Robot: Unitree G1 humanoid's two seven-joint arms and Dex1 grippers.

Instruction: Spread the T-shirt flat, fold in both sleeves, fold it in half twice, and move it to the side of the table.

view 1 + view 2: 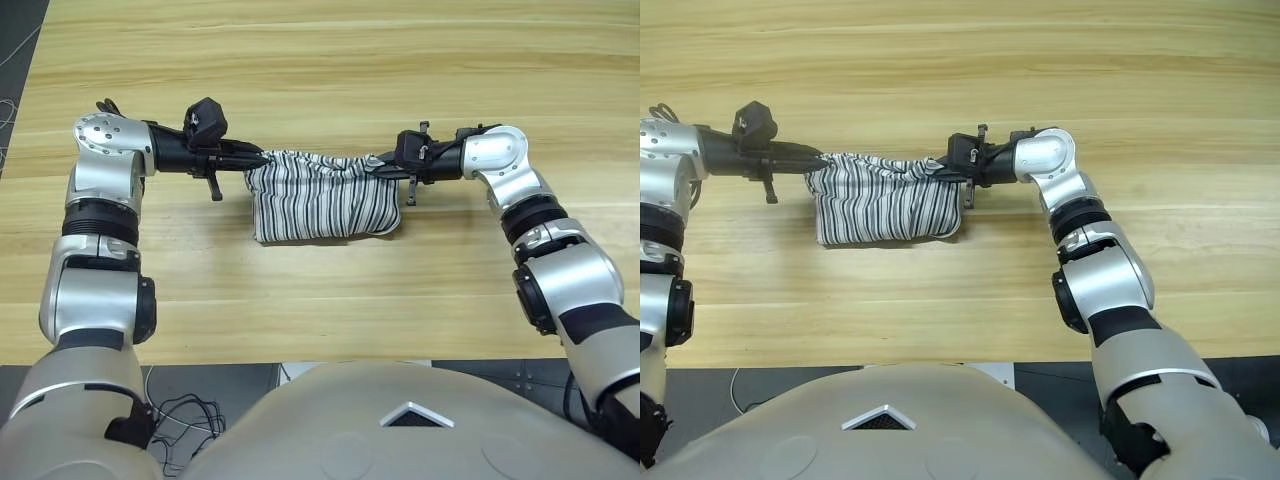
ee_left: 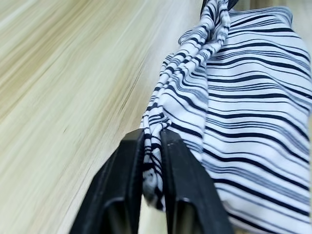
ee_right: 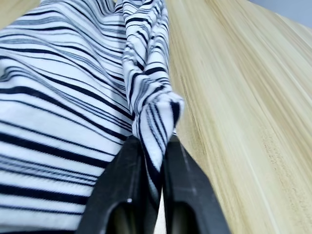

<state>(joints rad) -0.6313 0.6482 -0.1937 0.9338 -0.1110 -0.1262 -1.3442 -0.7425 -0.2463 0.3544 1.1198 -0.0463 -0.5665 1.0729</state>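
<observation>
Near the middle of the worktop [image 1: 330,60], the folded striped T-shirt [image 1: 322,205] stretches between the left hand [image 1: 258,157] and right hand [image 1: 385,160], each clamped on a far corner; soft, light and limp, it seems best held by those bunched corners.

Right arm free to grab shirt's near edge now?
Likely not yet: right pincer is shut on a far corner of the T-shirt, left pincer on the other. Nothing else blocks the near edge.

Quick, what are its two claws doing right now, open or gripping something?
The left gripper is shut on the T-shirt.
The right gripper is shut on the T-shirt too.
</observation>
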